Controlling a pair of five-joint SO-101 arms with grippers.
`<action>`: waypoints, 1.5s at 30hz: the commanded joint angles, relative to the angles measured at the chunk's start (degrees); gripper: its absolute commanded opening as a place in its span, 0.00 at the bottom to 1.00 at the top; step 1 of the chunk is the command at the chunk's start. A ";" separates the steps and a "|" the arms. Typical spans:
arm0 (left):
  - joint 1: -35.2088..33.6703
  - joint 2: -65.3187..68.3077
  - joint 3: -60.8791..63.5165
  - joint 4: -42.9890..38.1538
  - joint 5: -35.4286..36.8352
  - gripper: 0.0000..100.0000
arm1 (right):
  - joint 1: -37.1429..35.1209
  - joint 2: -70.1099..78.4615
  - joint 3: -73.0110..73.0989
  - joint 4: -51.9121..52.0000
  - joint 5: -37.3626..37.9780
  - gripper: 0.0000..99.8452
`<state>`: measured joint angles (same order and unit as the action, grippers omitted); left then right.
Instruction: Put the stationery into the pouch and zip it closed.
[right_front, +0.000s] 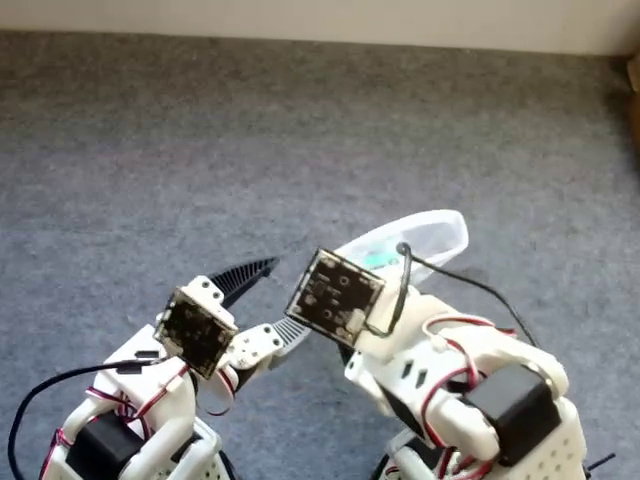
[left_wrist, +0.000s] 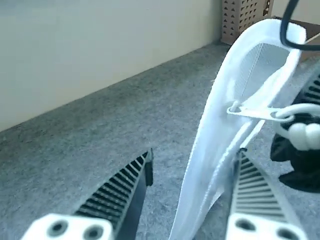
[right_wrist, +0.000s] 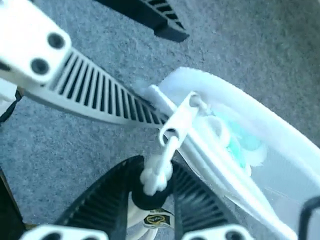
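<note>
As the right tool (right_wrist: 150, 172) pinches its pull (right_wrist: 177, 122), pouch (right_wrist: 285, 150) contents (right_wrist: 241, 146) look indistinct.

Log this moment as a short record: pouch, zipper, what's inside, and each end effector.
pouch: white, translucent, mouth gaping, above the grey carpet
contents: teal item inside
left end effector: open, straddling the pouch's edge
zipper slider: at the pouch end beside the left end effector
right end effector: shut on the pull cord
</note>
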<state>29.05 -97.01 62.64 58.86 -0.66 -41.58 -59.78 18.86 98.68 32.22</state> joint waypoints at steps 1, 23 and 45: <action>3.65 -0.13 -3.21 0.44 0.35 0.26 | -0.48 -3.30 -1.19 0.31 0.62 0.01; 11.21 -0.22 -3.12 -1.14 0.35 0.18 | -0.31 -4.35 2.51 1.01 2.99 0.01; 12.44 -0.22 -3.21 -1.67 0.35 0.01 | 14.37 -4.35 1.98 0.04 2.90 0.01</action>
<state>39.78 -96.40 62.64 58.51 -0.66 -32.09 -63.38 21.49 98.77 34.59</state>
